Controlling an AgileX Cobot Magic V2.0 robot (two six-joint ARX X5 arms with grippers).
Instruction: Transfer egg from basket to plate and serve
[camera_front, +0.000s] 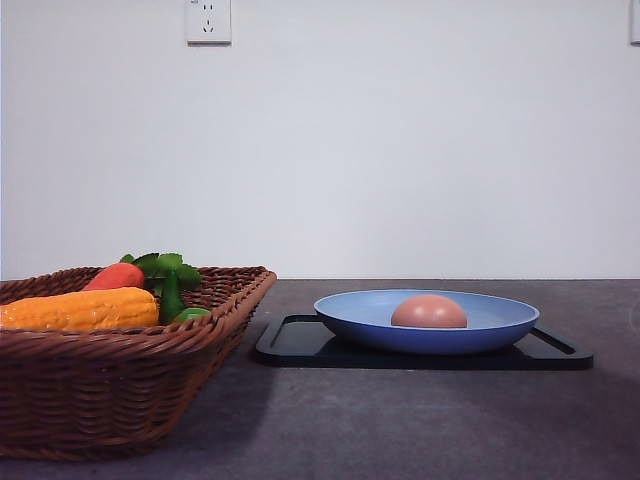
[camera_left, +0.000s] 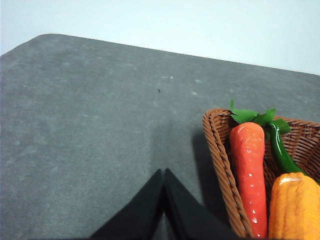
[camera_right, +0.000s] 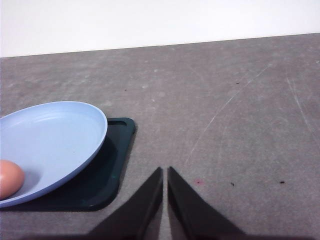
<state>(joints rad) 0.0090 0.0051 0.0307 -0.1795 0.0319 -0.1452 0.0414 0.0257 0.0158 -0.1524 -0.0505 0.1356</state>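
Left wrist view: the left jaws (camera_left: 164, 176) are pressed together, empty, over the bare grey bench (camera_left: 90, 125). Just beside them sits the basket (camera_left: 216, 150), holding a carrot (camera_left: 248, 170), a green pepper (camera_left: 281, 152) and a corn cob (camera_left: 294, 206). From the right wrist, the right jaws (camera_right: 165, 175) are likewise pressed together with nothing between them, near the corner of a black tray (camera_right: 112, 170). On that tray rests the plate (camera_front: 370, 318), and the egg (camera_front: 429, 312) lies in the plate, apart from the basket.
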